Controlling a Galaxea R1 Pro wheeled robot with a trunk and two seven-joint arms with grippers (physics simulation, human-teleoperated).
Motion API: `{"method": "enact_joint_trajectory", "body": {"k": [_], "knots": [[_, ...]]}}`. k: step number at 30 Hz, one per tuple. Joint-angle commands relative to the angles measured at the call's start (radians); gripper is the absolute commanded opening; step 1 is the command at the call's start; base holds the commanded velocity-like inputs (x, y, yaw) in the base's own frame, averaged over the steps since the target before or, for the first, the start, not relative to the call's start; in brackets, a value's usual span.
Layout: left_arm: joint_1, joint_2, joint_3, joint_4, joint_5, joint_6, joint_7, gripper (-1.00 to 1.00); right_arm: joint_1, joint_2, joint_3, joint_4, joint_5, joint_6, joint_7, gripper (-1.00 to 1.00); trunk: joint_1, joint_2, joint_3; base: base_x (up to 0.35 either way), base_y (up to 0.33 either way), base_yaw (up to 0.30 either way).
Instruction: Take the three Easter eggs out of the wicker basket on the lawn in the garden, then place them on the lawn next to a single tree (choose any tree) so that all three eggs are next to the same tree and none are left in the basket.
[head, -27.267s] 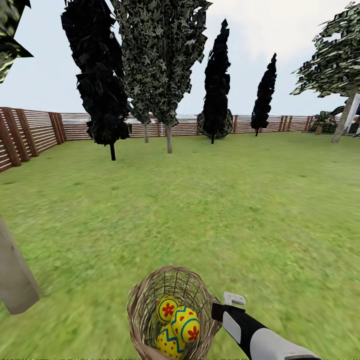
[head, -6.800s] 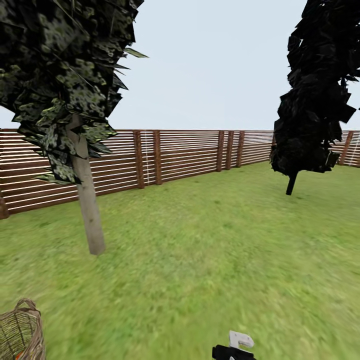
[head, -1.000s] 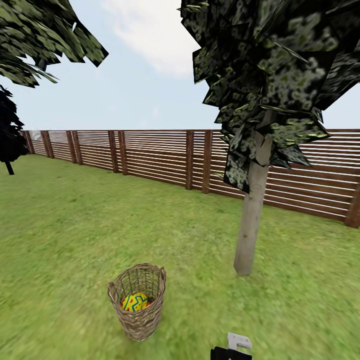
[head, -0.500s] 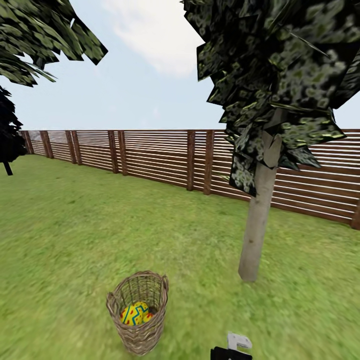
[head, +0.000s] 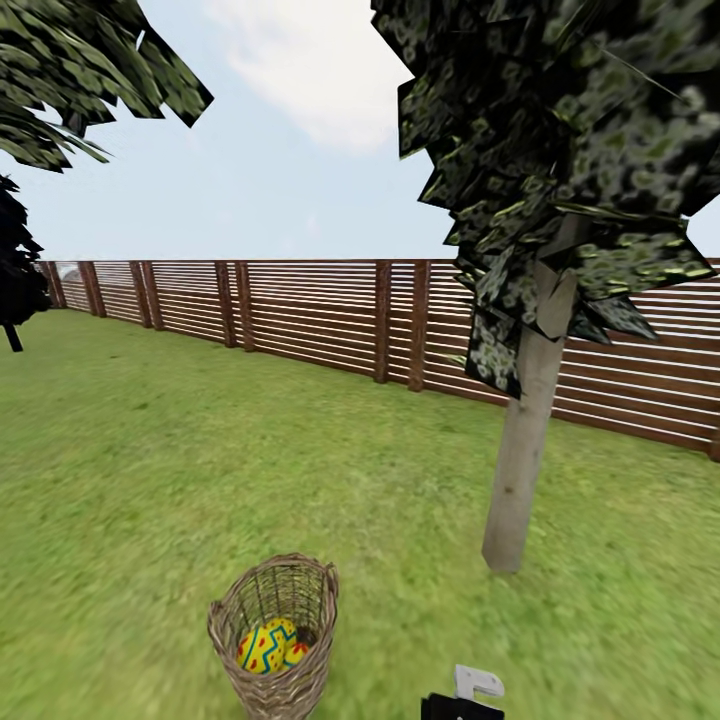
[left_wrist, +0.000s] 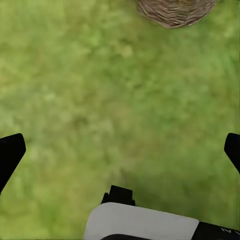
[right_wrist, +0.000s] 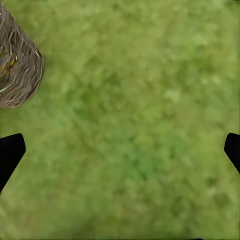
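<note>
Since half a second ago your view has closed in: the wicker basket (head: 273, 636) and the tree (head: 522, 450) both sit lower and larger, so the base has rolled toward them. Painted eggs (head: 265, 645) are in the basket on the lawn (head: 150, 480); how many, you cannot tell. None lies by the trunk, so all three placements remain. Your left gripper (left_wrist: 120, 150) and right gripper (right_wrist: 120, 150) hang spread wide over grass, holding nothing.
</note>
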Motion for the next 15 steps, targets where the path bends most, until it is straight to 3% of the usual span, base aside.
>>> {"method": "enact_joint_trajectory", "body": {"k": [1, 6, 15], "knots": [[-0.001, 0.0, 0.008, 0.0, -0.009, -0.003, -0.001, 1.0, 0.0, 0.0, 0.004, -0.002, -0.006, 0.006, -0.005, 1.0, 0.0, -0.001, -0.001, 0.21, 0.011, 0.0], [-0.001, 0.0, 0.009, -0.001, -0.01, -0.003, -0.001, 1.0, 0.0, 0.0, 0.004, -0.002, -0.006, 0.006, -0.005, 1.0, 0.0, -0.001, -0.001, 0.222, 0.006, 0.0], [-0.001, 0.0, 0.008, -0.001, -0.01, -0.003, -0.001, 1.0, 0.0, 0.0, 0.004, -0.002, -0.006, 0.006, -0.005, 1.0, 0.0, -0.001, -0.001, 0.116, 0.032, 0.0]]}}
